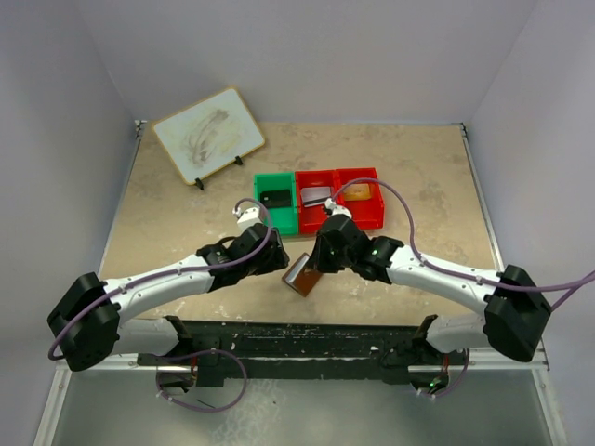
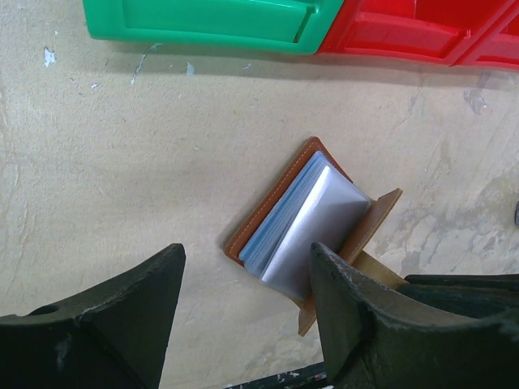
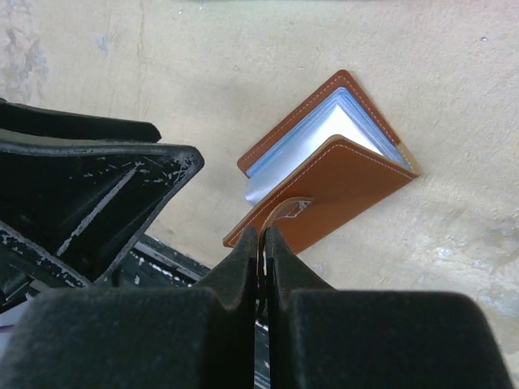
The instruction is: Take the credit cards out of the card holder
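The card holder is seen lying half open on the table, just ahead of both pincers. The right pincer is clenched on the holder's little side tab. The upper brown cover is held raised at a slant above that pincer's tips, while the lower cover rests flat on the table beyond it. Pale blue-grey sleeves are fanned out between the two covers. The left pincer is released, its fingers spread wide, and the holder is found just beyond its tips. Its right-hand finger stands close against the raised cover, though whether the two touch cannot be told for certain. Farther ahead of both pincers, past the holder, a green bin and two red bins are set in a row.
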`<state>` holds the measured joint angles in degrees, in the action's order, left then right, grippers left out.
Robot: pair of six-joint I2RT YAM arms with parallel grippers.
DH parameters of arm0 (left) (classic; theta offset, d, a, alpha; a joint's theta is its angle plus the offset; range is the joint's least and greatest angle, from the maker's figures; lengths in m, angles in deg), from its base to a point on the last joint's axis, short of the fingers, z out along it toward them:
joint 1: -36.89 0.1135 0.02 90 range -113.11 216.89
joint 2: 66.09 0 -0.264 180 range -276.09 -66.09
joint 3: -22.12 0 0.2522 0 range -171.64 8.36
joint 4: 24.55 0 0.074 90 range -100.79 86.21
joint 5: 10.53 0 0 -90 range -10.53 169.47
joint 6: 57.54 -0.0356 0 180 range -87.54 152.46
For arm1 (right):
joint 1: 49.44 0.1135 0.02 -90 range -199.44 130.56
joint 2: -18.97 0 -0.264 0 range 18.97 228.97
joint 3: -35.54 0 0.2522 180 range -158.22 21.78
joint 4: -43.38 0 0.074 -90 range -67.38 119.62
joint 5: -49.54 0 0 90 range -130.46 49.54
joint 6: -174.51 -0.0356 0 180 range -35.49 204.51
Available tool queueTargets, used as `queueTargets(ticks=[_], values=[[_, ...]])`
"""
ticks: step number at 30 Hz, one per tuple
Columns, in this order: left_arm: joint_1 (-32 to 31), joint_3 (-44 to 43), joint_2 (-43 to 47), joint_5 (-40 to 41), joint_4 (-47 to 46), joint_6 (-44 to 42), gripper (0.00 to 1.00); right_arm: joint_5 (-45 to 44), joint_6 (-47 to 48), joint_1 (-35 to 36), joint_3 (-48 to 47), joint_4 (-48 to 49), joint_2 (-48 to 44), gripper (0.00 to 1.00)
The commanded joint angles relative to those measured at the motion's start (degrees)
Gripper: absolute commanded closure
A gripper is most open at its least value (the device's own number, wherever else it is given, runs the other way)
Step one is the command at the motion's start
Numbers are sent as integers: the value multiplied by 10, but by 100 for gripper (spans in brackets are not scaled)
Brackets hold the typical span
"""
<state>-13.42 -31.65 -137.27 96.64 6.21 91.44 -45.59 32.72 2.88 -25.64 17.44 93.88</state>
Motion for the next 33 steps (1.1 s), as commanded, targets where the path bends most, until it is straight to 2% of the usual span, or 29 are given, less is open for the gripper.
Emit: queueTargets(ticks=[1,4,7,10,18,26,33], values=[[1,-2,11,18,-4,7,39,27,30,-3,5,59,-34,100],[1,3,24,27,-4,10,39,70,27,-37,70,134,-86,100],[1,4,30,19,-15,2,39,131,0,-116,120,98,-114,100],[2,5,18,-7,-36,-8,39,141,8,-148,151,88,-120,100],[1,-9,-33,-101,-117,-32,39,120,-10,-159,180,96,-41,100],[0,-17,-81,-151,-139,-38,39,123,-19,-162,203,135,-58,100],[0,-15,-116,-173,-157,-36,40,118,-14,-162,208,131,-44,100]])
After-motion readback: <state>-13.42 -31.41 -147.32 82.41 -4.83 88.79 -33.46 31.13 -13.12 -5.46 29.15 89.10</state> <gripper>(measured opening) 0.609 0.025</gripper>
